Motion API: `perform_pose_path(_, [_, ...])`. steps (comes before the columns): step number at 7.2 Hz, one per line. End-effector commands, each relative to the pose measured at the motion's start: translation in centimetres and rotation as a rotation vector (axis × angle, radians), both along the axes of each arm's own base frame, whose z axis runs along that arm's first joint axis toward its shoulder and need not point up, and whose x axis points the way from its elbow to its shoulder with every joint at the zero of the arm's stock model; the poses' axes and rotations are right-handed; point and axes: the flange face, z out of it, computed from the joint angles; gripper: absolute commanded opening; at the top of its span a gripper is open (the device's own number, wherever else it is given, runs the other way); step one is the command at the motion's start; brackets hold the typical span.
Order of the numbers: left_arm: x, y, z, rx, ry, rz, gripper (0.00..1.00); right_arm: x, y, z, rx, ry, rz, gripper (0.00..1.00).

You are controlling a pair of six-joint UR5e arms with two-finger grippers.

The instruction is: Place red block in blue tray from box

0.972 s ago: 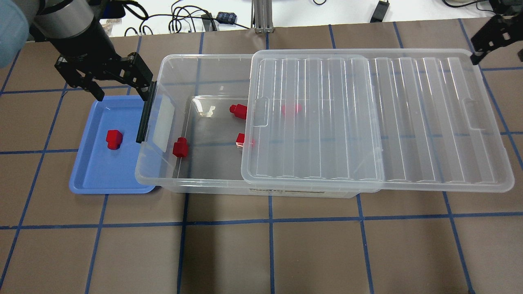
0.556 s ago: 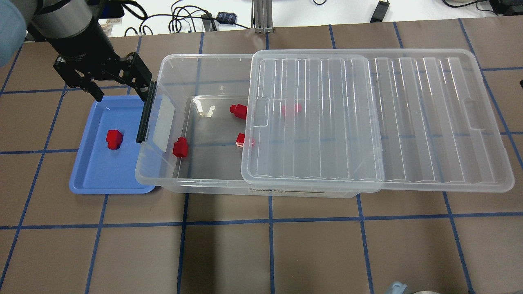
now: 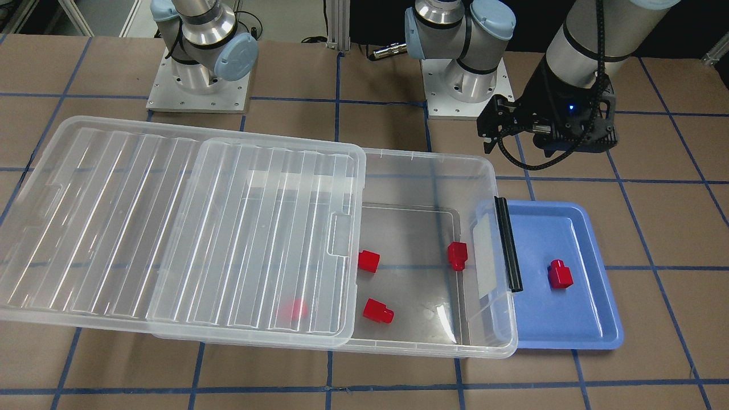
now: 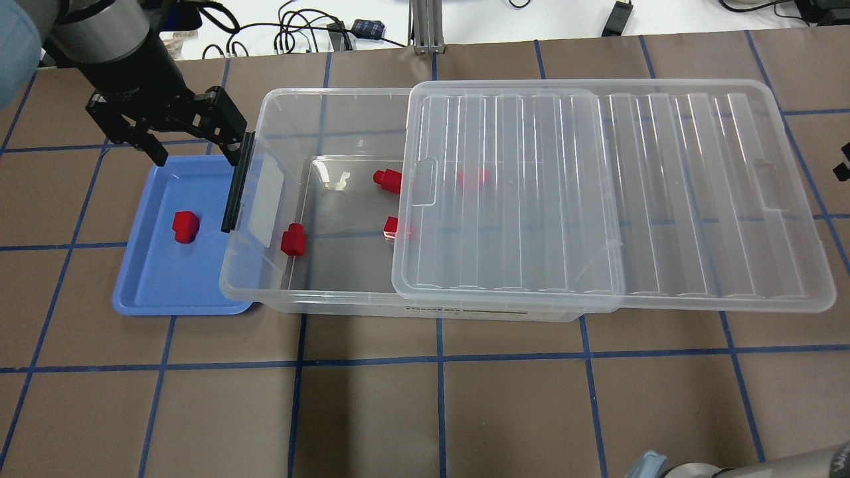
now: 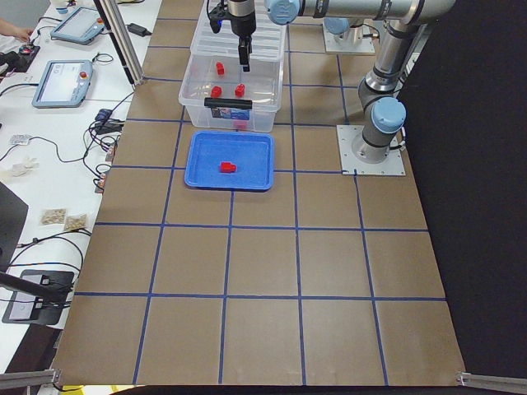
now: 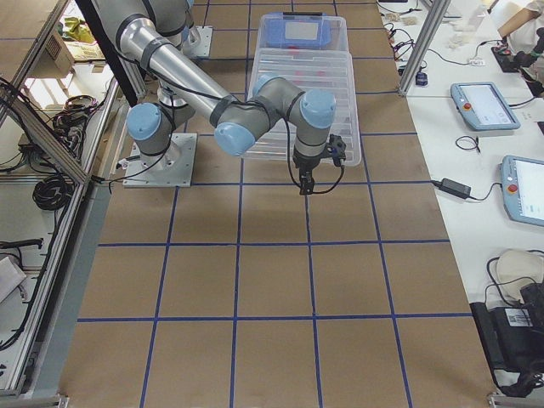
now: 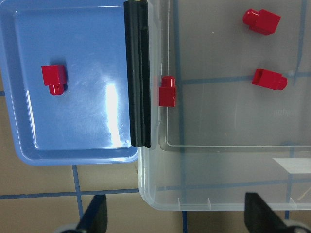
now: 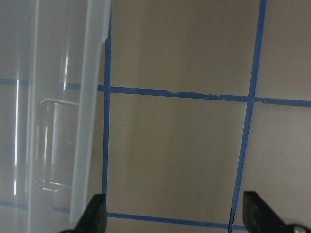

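Well, from overhead the left tool (image 4: 197, 157) has stayed still in the last second, at the far edge of the blue tray (image 4: 149, 285). Its jaws are spread wide and empty. The red block (image 4: 184, 226) lies flat in the tray where it was, nearer than the tool and apart from it. I'd say that placement is done and the arm is holding still. The right tool (image 4: 843, 162) has left the far right corner of the lid (image 4: 664, 199) and shows only as a sliver at the right edge. Three spare blocks (image 4: 293, 239) sit on the open floor of the box (image 4: 265, 292), with a fourth blurred under the slid-back lid.

From the front, the block rests mid-tray, just beyond the box's black latch bar (image 3: 508, 245).

On the left wrist camera, both fingertips stand far apart with nothing between them. The block is left of the latch bar.

On the right wrist camera, that tool gapes wide over bare table (image 8: 184, 145) beside the lid's edge.
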Motion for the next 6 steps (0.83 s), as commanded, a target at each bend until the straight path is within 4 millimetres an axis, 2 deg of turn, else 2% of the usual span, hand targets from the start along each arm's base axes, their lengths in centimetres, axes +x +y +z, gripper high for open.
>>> perform_pose_path(1, [0.0, 0.2, 0.0, 0.005, 0.000, 0.000, 1.00, 0.6, 0.2, -1.1, -0.016, 0.000, -0.016, 1.00])
perform_pose_path(3, [0.0, 0.2, 0.1, 0.004, 0.002, 0.000, 1.00, 1.8, -0.1, -1.2, -0.016, -0.028, -0.060, 1.00])
perform_pose_path(6, [0.0, 0.2, 0.1, 0.004, 0.000, 0.000, 1.00, 6.8, -1.6, -1.9, -0.004, -0.055, -0.060, 1.00])
